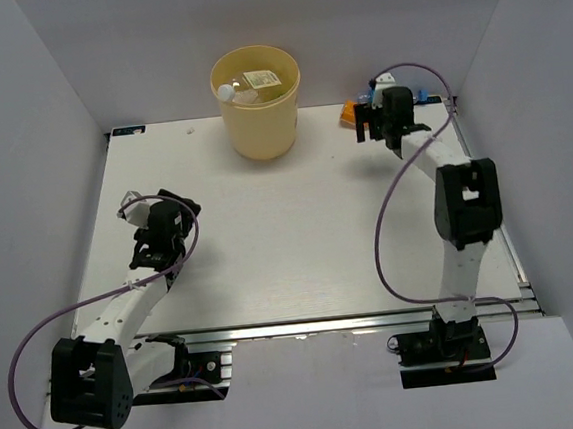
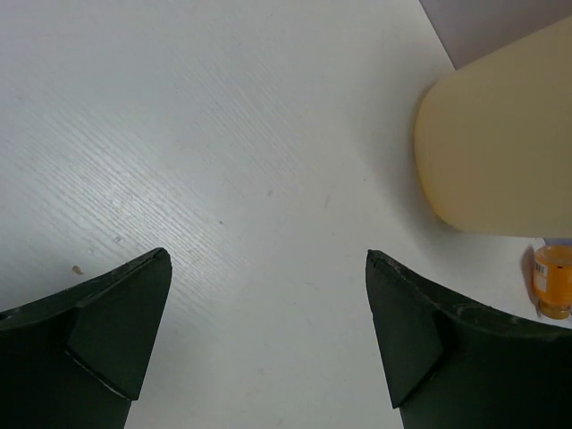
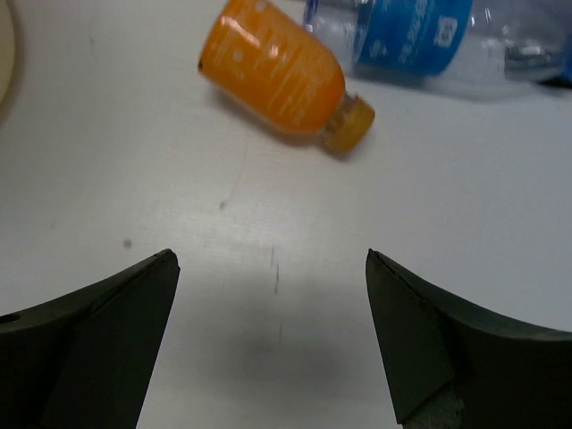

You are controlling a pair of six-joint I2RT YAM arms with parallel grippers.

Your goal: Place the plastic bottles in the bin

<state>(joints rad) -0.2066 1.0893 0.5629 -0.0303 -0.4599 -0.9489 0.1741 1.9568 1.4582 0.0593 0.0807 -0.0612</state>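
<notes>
Robotics lab test cell; plain white wood-grain bench [image 1: 289, 244] boxed in by blank white panel walls [image 1: 30, 147]; aluminium mounting rail [image 1: 306, 326] along near edge

left arm [image 1: 124, 309]: folded short, working close in; white link runs from the left elbow forward and to the right, then the wrist rises a little further ahead
left wrist [image 1: 162, 225]: tipped downward, fingers aimed down and ahead
left gripper [image 2: 268, 259]: jaws spread wide, holding nothing
left fingers [image 2: 116, 331]: black, both tips free, touching nothing
right arm [image 1: 454, 270]: stretched far forward from the right base [image 1: 444, 346]; lower link nearly straight ahead
right elbow [image 1: 466, 204]: black joint, forearm bends left beyond it
right gripper [image 3: 271, 259]: pointing ahead and down, jaws spread wide, holding nothing
right fingers [image 3: 98, 340]: black, tips free
</notes>
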